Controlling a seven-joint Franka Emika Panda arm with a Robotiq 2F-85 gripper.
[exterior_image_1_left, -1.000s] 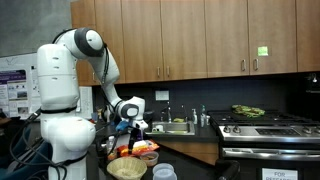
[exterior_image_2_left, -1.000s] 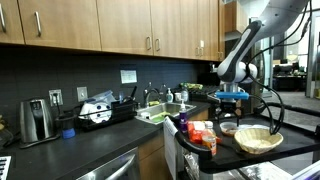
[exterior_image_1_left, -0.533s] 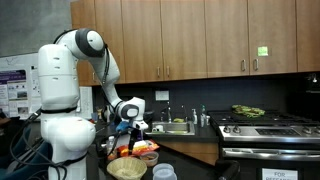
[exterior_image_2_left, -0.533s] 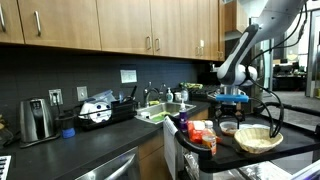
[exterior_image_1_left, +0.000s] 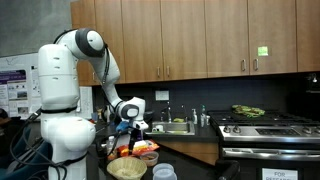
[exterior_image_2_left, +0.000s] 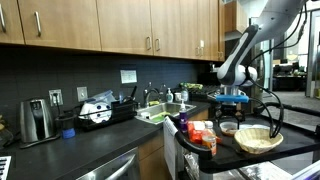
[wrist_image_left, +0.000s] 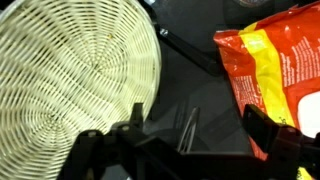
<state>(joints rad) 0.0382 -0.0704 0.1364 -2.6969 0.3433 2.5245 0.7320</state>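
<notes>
My gripper (wrist_image_left: 200, 125) hangs open above a dark counter, with nothing between its fingers. In the wrist view a woven wicker basket (wrist_image_left: 70, 85) fills the left side, and a red, orange and yellow snack bag (wrist_image_left: 275, 65) lies at the right. The black counter (wrist_image_left: 190, 85) shows between them, under the jaws. In both exterior views the gripper (exterior_image_1_left: 128, 122) (exterior_image_2_left: 231, 99) hovers a little above the basket (exterior_image_1_left: 126, 168) (exterior_image_2_left: 258, 139) and the bag (exterior_image_1_left: 143, 150) (exterior_image_2_left: 203, 135).
A sink (exterior_image_1_left: 178, 126) (exterior_image_2_left: 160, 112) sits in the counter beyond the arm. A stove (exterior_image_1_left: 265, 124) stands to one side with a green cloth on it (exterior_image_1_left: 247, 110). A kettle (exterior_image_2_left: 36, 119) and a dish rack (exterior_image_2_left: 100, 110) stand along the wall. Wooden cabinets (exterior_image_1_left: 200, 40) hang above.
</notes>
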